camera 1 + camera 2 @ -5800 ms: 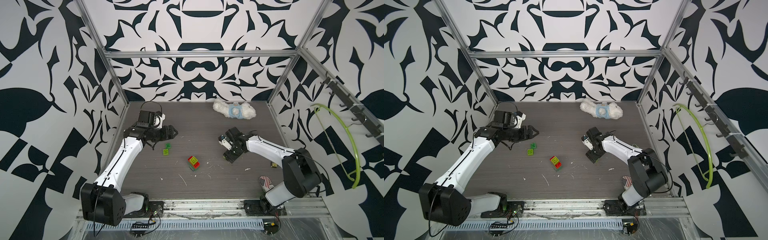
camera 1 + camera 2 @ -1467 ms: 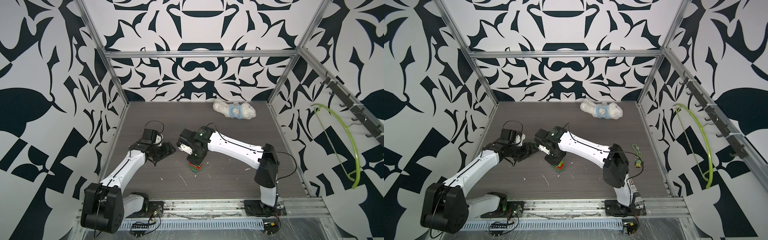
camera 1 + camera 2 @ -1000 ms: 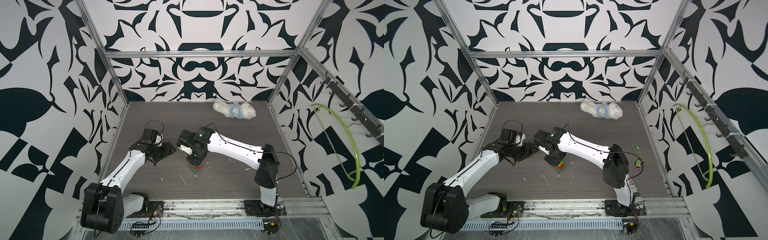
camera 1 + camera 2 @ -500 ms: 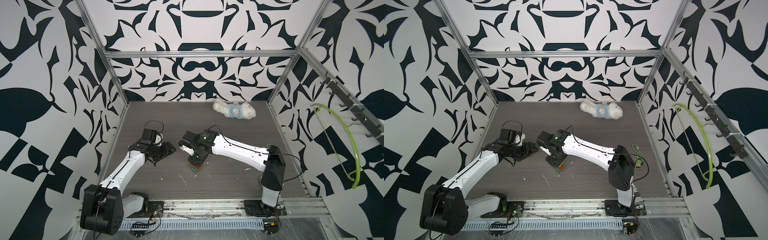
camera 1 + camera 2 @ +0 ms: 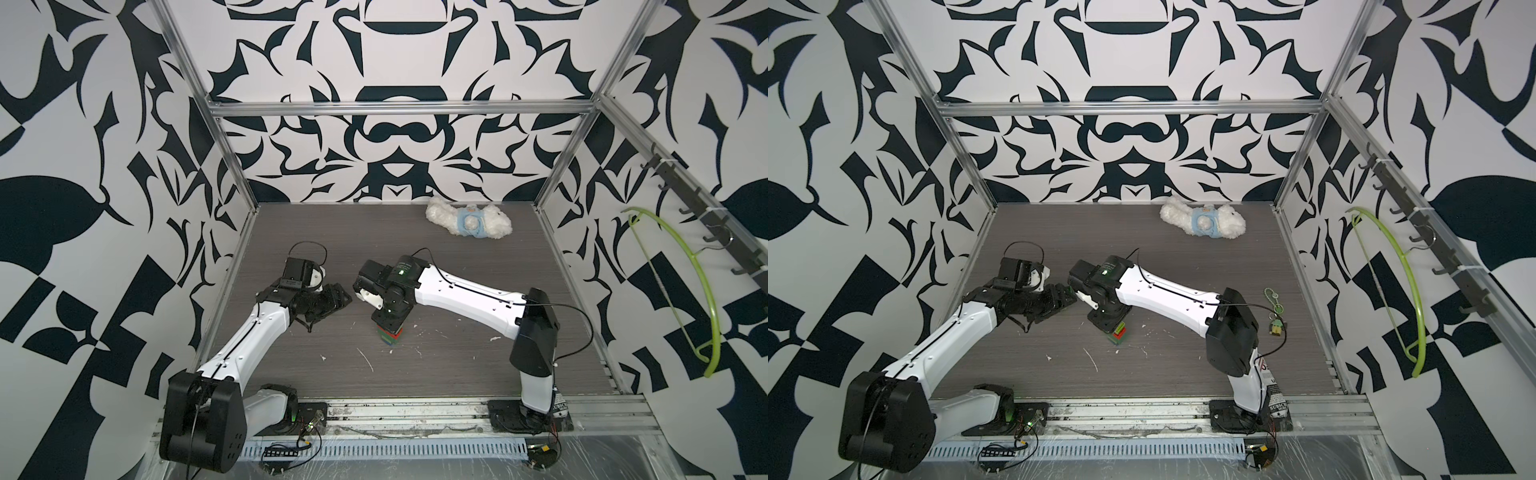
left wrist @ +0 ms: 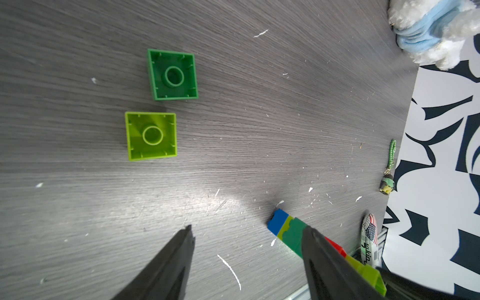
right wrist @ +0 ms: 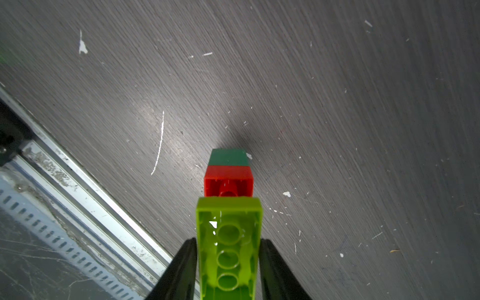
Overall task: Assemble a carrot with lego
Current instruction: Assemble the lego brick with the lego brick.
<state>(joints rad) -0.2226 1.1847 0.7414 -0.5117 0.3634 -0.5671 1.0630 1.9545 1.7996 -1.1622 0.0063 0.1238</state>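
The carrot (image 5: 390,334) (image 5: 1119,332) stands mid-table as a stack: blue on the table, then lime, dark green (image 6: 293,231) and red (image 7: 228,181). A lime oblong lego brick (image 7: 228,233) sits on top, hollow side up. My right gripper (image 5: 388,324) (image 7: 227,240) comes down from above, its fingers (image 7: 185,259) flat against the brick's long sides with no visible gap. My left gripper (image 5: 338,297) (image 6: 248,228) hovers open and empty to the left. Near it lie a dark green square brick (image 6: 172,75) and a lime one (image 6: 152,135), both upside down and hidden in both top views.
A white plush toy (image 5: 467,222) lies at the back right. A green keychain (image 5: 1276,320) rests near the right wall, where a lime hanger (image 5: 702,291) hangs. A metal rail (image 5: 415,411) runs along the front edge. White flecks dot the table.
My right arm has stretched out to the left, bringing its gripper over the stack. The left arm has come down, and the loose bricks have not moved.
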